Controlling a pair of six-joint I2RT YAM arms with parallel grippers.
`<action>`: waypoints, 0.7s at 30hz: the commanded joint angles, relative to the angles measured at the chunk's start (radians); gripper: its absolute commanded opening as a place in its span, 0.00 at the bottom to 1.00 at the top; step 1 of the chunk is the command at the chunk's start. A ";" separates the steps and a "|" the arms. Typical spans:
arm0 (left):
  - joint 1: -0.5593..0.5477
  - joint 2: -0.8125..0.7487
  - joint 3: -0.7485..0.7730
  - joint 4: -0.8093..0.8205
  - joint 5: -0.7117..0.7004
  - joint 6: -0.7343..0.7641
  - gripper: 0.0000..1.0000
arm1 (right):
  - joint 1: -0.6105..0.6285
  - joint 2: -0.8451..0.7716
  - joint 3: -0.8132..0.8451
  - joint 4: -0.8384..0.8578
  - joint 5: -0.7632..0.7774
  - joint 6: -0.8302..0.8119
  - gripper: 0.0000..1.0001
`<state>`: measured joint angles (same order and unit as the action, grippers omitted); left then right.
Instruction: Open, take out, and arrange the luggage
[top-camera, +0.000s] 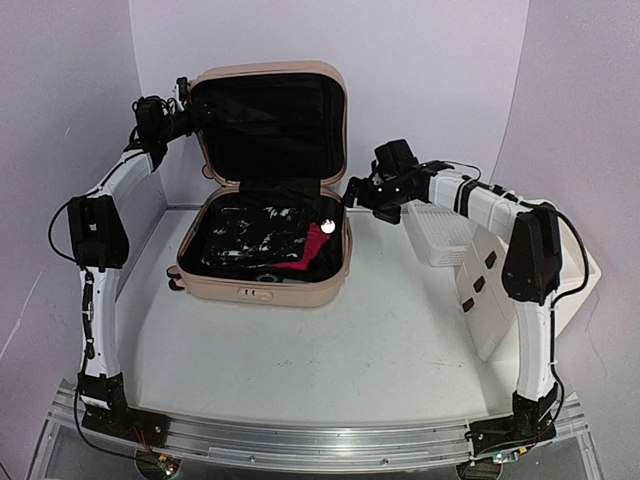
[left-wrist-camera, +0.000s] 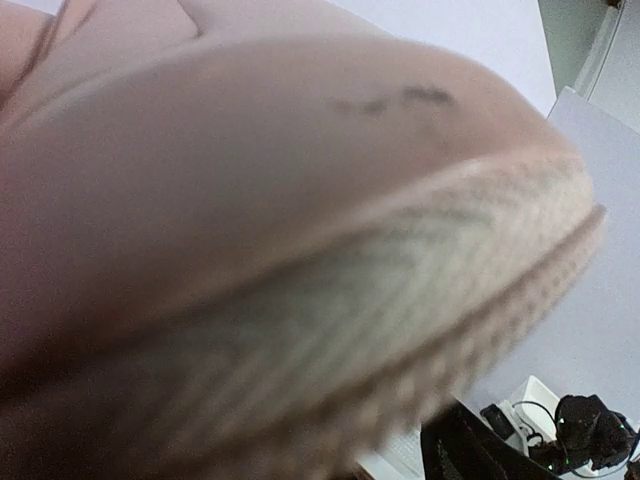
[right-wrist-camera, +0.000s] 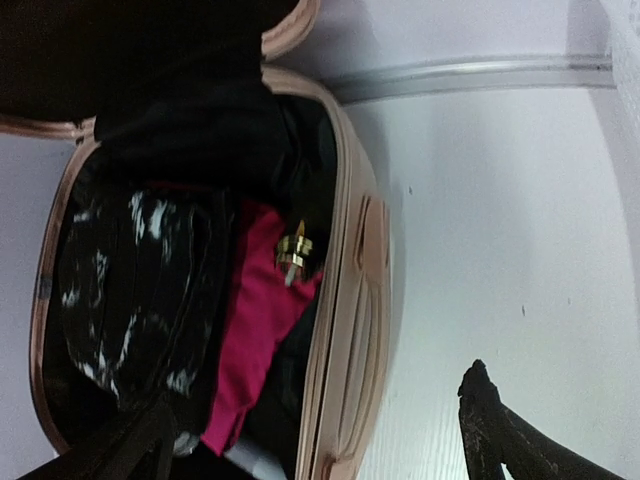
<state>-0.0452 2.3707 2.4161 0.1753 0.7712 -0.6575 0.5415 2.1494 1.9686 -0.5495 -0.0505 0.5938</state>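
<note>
Open suitcase: right gripper, jaws apart, should go to the small white-topped item beside the red cloth; left gripper at the lid, grip not discernible.

Note for you: the luggage lies open on the far left part of the bench, close to the back edge. It has a pale pink hard shell with rounded corners. The lower half sits flat, open side up and packed full, its long front wall turned toward the near edge. The lid stands upright off the far-side hinge, its black fabric lining facing the near edge. In the left wrist view, the lid's pink rim is a close blur.
</note>
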 joint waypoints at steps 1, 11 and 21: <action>-0.020 -0.018 0.048 0.038 -0.031 0.028 0.79 | 0.097 -0.104 -0.119 -0.106 0.002 0.013 0.98; -0.030 -0.076 -0.033 0.033 -0.055 0.058 0.81 | 0.237 0.028 0.074 -0.474 0.377 0.260 0.96; -0.035 -0.130 -0.092 0.020 -0.095 0.092 0.83 | 0.290 0.212 0.238 -0.636 0.446 0.207 0.61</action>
<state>-0.0727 2.3367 2.3241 0.1791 0.7013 -0.6018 0.8246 2.3528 2.1864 -1.1126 0.3317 0.8024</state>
